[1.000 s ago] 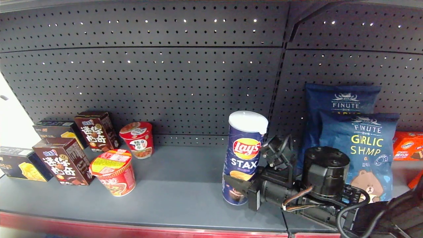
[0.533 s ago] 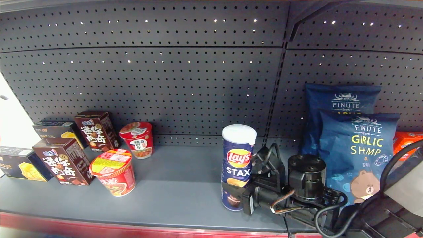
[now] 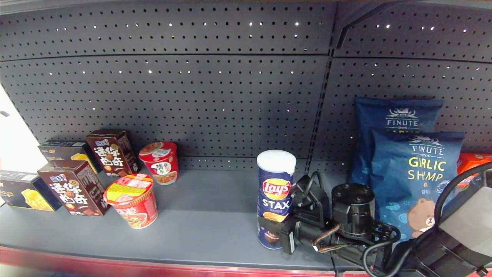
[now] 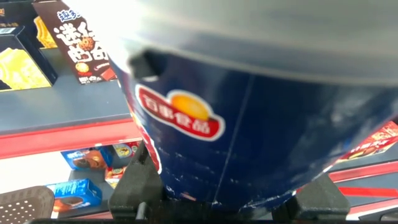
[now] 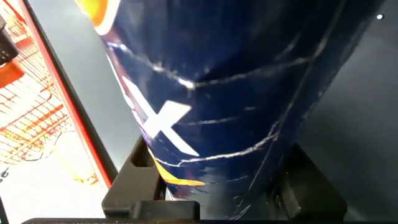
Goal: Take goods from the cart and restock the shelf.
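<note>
Head view: right hand (image 3: 273, 226) is clenched on the chips can (image 3: 275, 184), upright at the shelf (image 3: 200, 215) front, between a red noodle cup (image 3: 132, 200) and a blue snack bag (image 3: 417, 181). Left hand (image 4: 227, 199) is grasping a second chips can (image 4: 249, 118).

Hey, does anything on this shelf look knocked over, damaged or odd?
Nothing toppled or spilled. The can stands upright in the right gripper; its wrapper shows pale crease lines, maybe just wrinkled film.
</note>
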You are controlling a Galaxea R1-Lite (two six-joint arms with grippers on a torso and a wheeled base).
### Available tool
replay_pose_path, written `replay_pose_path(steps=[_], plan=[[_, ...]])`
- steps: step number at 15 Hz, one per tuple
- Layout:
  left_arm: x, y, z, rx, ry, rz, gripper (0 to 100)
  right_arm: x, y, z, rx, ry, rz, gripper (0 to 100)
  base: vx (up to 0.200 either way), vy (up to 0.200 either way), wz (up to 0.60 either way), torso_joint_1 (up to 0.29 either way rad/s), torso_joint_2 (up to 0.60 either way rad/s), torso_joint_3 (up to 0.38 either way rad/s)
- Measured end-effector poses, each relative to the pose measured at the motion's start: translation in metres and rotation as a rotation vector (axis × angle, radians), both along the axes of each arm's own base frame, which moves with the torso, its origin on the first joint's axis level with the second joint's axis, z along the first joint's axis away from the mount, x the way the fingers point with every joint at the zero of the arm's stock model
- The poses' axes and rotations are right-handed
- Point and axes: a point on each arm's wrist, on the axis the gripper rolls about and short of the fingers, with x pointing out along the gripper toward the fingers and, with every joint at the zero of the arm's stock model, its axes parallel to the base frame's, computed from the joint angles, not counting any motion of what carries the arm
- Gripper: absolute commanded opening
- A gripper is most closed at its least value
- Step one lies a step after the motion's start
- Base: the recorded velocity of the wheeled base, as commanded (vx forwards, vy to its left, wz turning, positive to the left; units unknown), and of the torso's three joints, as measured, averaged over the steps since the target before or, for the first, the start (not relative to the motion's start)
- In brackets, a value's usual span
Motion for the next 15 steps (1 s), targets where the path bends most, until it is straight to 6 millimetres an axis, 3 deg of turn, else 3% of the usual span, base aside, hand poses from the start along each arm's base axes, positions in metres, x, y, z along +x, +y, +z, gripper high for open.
replay_pose_path(steps=[2,3,10,15], plan=[[0.0,0.0,-0.001,0.001,0.003,0.001,0,-0.002,0.0,0.0,-0.003,0.001,0.002,0,0.0,0.0,0.0,0.0,0.0,0.0],[0.0,0.0,-0.001,0.001,0.005,0.0,0,-0.003,-0.001,-0.001,-0.009,0.0,0.003,100,0.0,0.0,0.0,0.0,0.0,0.0],[-0.001,0.0,0.001,-0.002,-0.008,0.005,0,-0.01,-0.006,-0.002,-0.033,-0.002,0.0,100,0.0,0.0,0.0,0.0,0.0,0.0],[-0.002,0.001,0.001,-0.004,-0.016,0.007,0,-0.028,-0.024,0.003,-0.049,0.012,0.0,100,0.0,0.0,0.0,0.0,0.0,0.0]])
